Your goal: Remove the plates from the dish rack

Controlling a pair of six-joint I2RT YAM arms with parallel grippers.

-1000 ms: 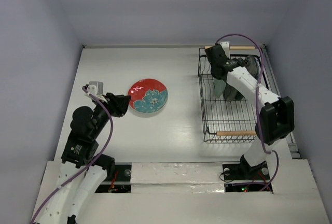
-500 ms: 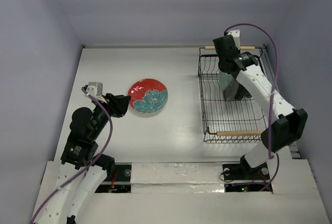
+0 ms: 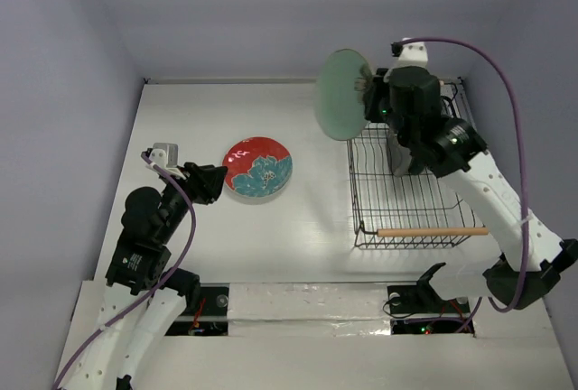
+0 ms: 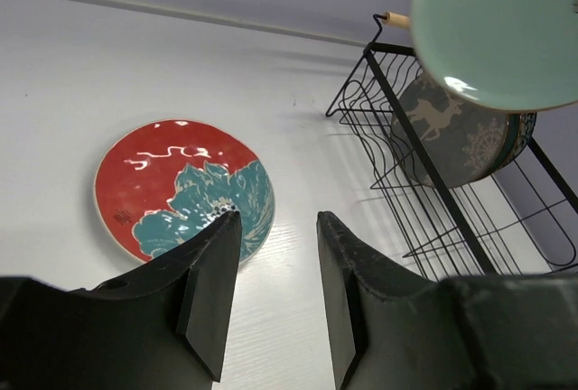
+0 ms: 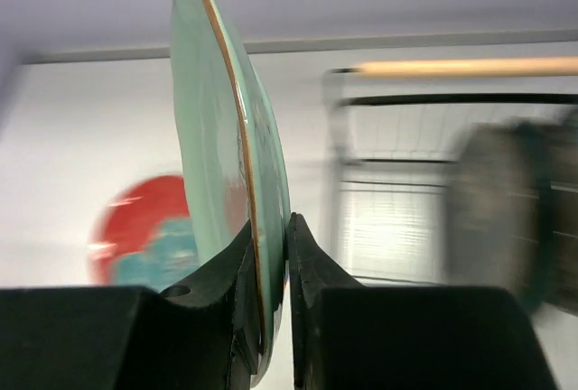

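My right gripper (image 3: 368, 94) (image 5: 271, 224) is shut on the rim of a pale green plate (image 3: 341, 94) (image 5: 212, 119) (image 4: 506, 29). It holds the plate on edge in the air, above the far left corner of the black wire dish rack (image 3: 354, 182) (image 4: 424, 214). A grey-brown deer plate (image 4: 442, 124) stands upright in the rack with a darker plate behind it. A red plate with a teal flower (image 3: 258, 168) (image 4: 176, 182) lies flat on the table. My left gripper (image 3: 215, 182) (image 4: 276, 218) is open beside its left rim, holding nothing.
The rack has two wooden rod handles, one near (image 3: 424, 231) and one far (image 5: 452, 67). White walls close the table at the back and both sides. Bare white tabletop (image 3: 307, 218) lies between the red plate and the rack.
My right arm has lifted the pale green plate up out of the rack and swung it left, above the rack's far left corner. The left arm has stayed in place.
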